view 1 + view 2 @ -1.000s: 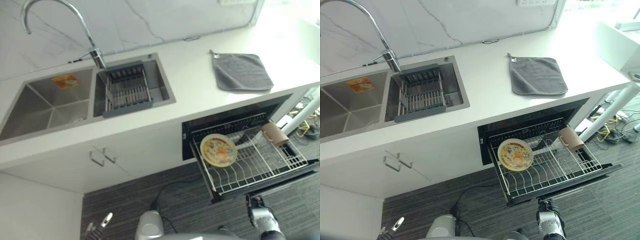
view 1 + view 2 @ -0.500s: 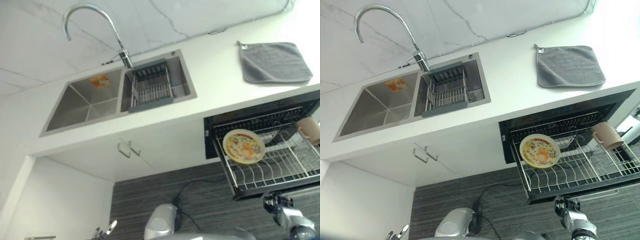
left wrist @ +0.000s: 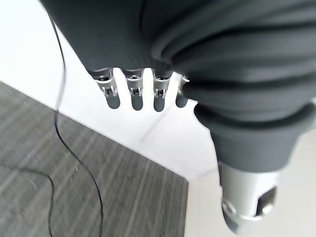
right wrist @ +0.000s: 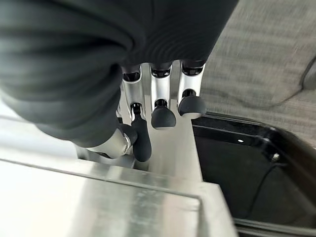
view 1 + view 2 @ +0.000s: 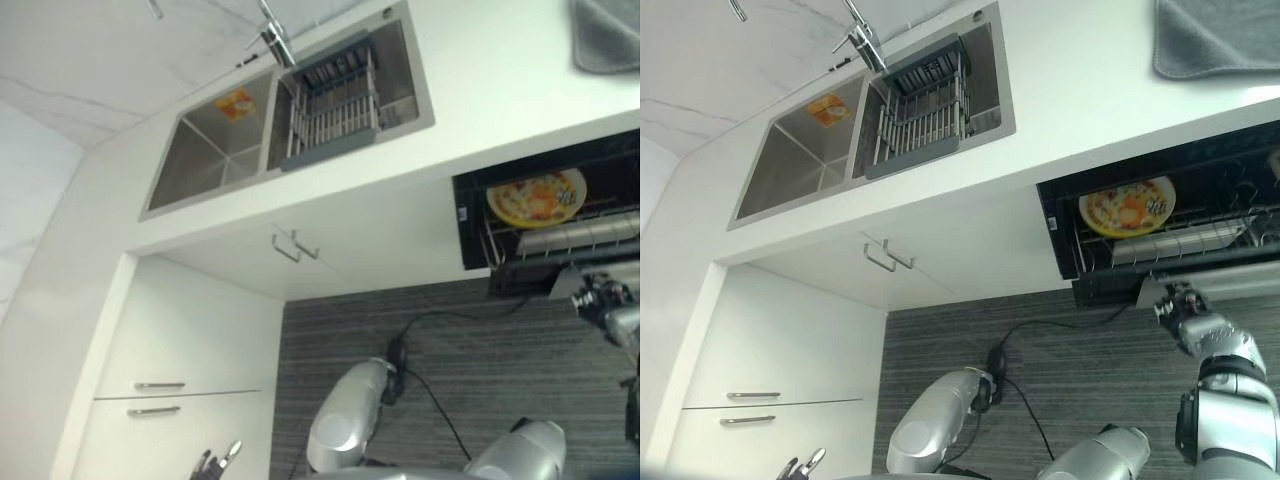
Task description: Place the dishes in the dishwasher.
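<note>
One plate (image 5: 1127,207) in dishwasher rack (image 5: 1180,243), right hand (image 5: 1181,309) gripping its front, left hand (image 3: 143,91) hanging loose

One plate (image 5: 1127,206) in one dishwasher rack (image 5: 1180,243), one sink drainer basket (image 5: 919,107), one grey cloth (image 5: 1215,38).

A home-style kitchen. A white worktop (image 5: 1080,110) carries a double steel sink (image 5: 800,165) with a tap (image 5: 862,40) and a drying rack (image 5: 922,105) in one bowl. White cupboards (image 5: 790,350) stand below, a built-in dishwasher (image 5: 1140,290) holds a plate (image 5: 1127,206), a grey cloth (image 5: 1215,40) lies on top, and the floor (image 5: 1040,350) is dark and striped.
</note>
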Robot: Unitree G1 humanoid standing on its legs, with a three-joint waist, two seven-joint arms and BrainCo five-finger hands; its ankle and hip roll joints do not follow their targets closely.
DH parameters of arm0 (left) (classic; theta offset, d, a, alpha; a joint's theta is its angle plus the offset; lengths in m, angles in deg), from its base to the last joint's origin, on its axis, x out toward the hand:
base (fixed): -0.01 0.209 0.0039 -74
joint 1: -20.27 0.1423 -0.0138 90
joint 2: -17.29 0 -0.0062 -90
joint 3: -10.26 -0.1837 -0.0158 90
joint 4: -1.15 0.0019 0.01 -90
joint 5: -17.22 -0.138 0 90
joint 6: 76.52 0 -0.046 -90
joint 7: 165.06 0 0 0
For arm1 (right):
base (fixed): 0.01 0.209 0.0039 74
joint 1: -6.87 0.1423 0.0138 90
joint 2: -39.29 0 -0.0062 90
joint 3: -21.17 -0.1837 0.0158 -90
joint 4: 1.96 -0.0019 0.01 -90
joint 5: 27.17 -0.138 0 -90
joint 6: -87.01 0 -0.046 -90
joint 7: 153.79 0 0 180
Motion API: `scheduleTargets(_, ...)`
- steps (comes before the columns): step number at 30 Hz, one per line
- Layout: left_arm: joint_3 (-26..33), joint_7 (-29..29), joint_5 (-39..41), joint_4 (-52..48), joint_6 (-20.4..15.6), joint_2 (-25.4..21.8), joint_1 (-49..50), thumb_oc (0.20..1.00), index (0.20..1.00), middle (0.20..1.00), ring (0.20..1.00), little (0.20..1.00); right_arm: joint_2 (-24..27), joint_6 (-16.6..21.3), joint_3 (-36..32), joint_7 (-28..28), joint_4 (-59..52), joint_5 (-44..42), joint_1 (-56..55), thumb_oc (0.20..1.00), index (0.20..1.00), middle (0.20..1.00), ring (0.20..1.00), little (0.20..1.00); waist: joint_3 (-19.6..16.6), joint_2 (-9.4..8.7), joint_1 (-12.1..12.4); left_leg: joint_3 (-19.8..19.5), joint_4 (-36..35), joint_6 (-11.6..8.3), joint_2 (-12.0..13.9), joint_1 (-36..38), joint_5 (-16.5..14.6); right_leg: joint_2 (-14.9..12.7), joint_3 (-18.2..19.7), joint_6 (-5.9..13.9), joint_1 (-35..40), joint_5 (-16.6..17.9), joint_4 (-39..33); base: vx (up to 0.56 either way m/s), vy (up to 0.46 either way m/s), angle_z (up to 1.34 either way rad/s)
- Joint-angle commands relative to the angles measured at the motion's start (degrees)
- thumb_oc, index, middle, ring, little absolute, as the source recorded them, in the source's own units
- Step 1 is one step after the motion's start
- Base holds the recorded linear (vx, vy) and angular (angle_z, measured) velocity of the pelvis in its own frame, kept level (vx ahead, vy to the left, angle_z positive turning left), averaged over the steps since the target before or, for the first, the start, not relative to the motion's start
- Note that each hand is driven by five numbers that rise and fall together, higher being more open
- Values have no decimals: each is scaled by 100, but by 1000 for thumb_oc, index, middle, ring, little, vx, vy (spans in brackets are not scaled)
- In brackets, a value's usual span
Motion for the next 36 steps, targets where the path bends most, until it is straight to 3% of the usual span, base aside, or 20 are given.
scheduleTargets(1, 4, -239, 43, 29, -37, -587, -151, 1000, 1000, 1000, 1000, 1000, 203, 51, 214, -11, -51, 219, 1430, 200, 200, 200, 200, 200, -7, 207, 451, -440, -754, -337, -73, 199, 647, 405, -120, -566, -23, -267, 555, 63, -15, 2)
scheduleTargets(5, 108, -372, 22, 143, 72, -755, -191, 1000, 1000, 1000, 1000, 1000, 497, 181, 669, 196, 138, 700, 2434, 200, 200, 200, 200, 200, 23, 301, 710, -634, -828, -314, -307, 9, 646, 196, -106, -578, -227, -739, 1074, 37, -44, 31)
scheduleTargets(13, 150, -535, -239, 117, 246, -969, -85, 1000, 1000, 1000, 1000, 1000, 854, 406, 1484, 20, 226, 1448, 3802, 200, 200, 200, 200, 200, 37, 326, 1005, -792, -738, -266, -398, -133, 698, -7, -315, -576, -168, -841, 1222, 53, -2, 15)
scheduleTargets(16, 276, -577, -373, -27, 250, -1146, 10, 1000, 1000, 1000, 1000, 1000, 1161, 535, 1889, -186, 252, 1783, 4334, 200, 200, 200, 200, 200, -46, 175, 1141, -821, -759, -276, -353, -64, 688, 13, -574, -538, 196, -737, 897, 76, -27, 18)
scheduleTargets(22, 324, -717, -626, -226, 36, -1278, 173, 1000, 1000, 1000, 1000, 1000, 1516, 253, 2013, -463, 279, 1740, 4430, 200, 200, 200, 200, 200, -119, -112, 1237, -889, -713, -294, -283, 17, 631, 148, -806, -486, 757, -472, 320, 74, -62, 17)
scheduleTargets(25, 402, -838, -638, -214, -217, -1203, 231, 1000, 1000, 1000, 1000, 1000, 1454, 342, 1642, -694, -28, 1847, 3686, 200, 200, 200, 200, 200, -88, -255, 1167, -862, -751, -328, -229, 110, 604, 374, -894, -481, 1142, -243, -280, 26, 15, -11)
scheduleTargets(28, 484, -854, -617, -464, -352, -1126, 223, 1000, 1000, 1000, 1000, 1000, 969, 666, 986, -629, -884, 2110, 2180, 200, 200, 200, 200, 200, 51, -471, 1059, -817, -796, -292, -150, 139, 561, 492, -925, -425, 1311, 23, -719, -107, -60, -5)
scheduleTargets(29, 486, -783, -475, -730, -461, -1097, 207, 1000, 1000, 1000, 1000, 1000, 243, 995, 658, -679, -1790, 2288, 791, 335, 335, 335, 335, 335, 193, -732, 967, -752, -849, -254, -75, 133, 528, 667, -878, -357, 1454, 286, -1237, -192, -111, -11)
scheduleTargets(30, 495, -776, -452, -778, -473, -1093, 210, 1000, 1000, 1000, 1000, 1000, 114, 1043, 626, -663, -1928, 2377, 594, 335, 335, 335, 335, 335, 207, -777, 958, -739, -857, -248, -62, 131, 524, 694, -868, -345, 1475, 339, -1328, -209, -108, -19)
scheduleTargets(31, 512, -761, -412, -849, -476, -1086, 185, 1000, 1000, 1000, 1000, 1000, -117, 1178, 626, -625, -2155, 2548, 246, 561, 561, 561, 561, 561, 220, -850, 935, -713, -887, -229, -30, 121, 521, 756, -853, -316, 1518, 438, -1531, -215, -5, -15)
scheduleTargets(32, 494, -731, -307, -1022, -431, -1080, 120, 1000, 1000, 1000, 1000, 1000, -354, 1171, 669, -708, -2420, 2591, -129, 1000, 1000, 1000, 1000, 1000, 264, -907, 902, -635, -937, -164, 28, 55, 638, 815, -915, -309, 1551, 703, -1810, -228, -3, -22)
scheduleTargets(35, 371, -592, -204, -1348, -440, -1027, 1, 1000, 1000, 1000, 1000, 1000, -854, 1367, 820, -854, -2862, 2755, -814, 1000, 1000, 1000, 1000, 1000, 343, -1127, 831, -537, -983, -125, 108, 38, 594, 930, -856, -227, 1681, 922, -2249, -173, -19, -38)
scheduleTargets(36, 371, -592, -204, -1348, -440, -1027, 1, 1000, 1000, 1000, 1000, 1000, -854, 1367, 820, -854, -2862, 2755, -814, 1000, 1000, 1000, 1000, 1000, 343, -1127, 831, -537, -983, -125, 108, 38, 594, 930, -856, -227, 1681, 922, -2249, -63, -21, -44)
